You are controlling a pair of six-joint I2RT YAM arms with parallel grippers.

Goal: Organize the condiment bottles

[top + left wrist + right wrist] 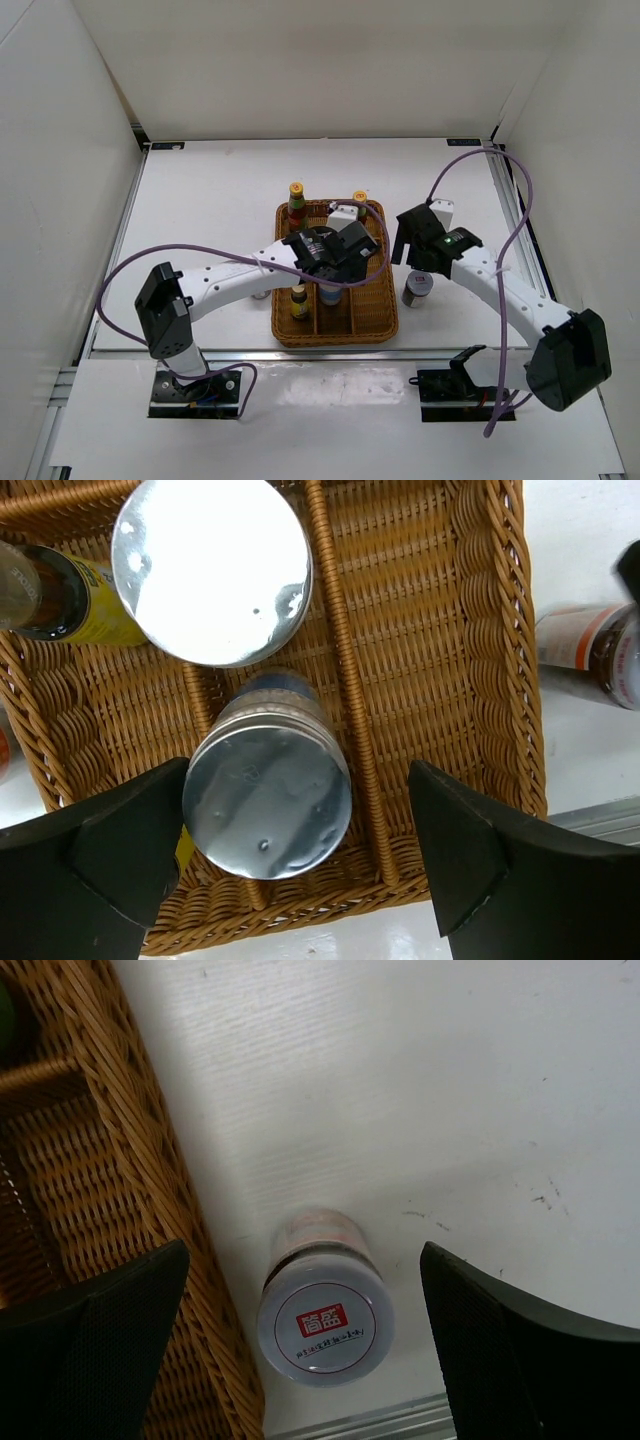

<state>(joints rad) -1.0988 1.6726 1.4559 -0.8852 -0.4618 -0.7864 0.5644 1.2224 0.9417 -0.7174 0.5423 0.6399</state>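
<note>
With the left gripper [295, 820] and right gripper [300, 1280] both spread wide and empty, the squat silver-lidded jar [325, 1325] between the right one's fingers looks rigid, slick and breakable, best pinched across its body.

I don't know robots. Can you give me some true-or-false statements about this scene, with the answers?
1. The jar with the red-marked lid stands inside the wicker tray. False: it stands on the table beside the tray.
2. The left gripper and the right gripper are both open. True.
3. The left gripper is over a silver-lidded jar in the tray. True.
4. The right gripper clamps the red-marked jar. False: its fingers stand apart from it.
</note>
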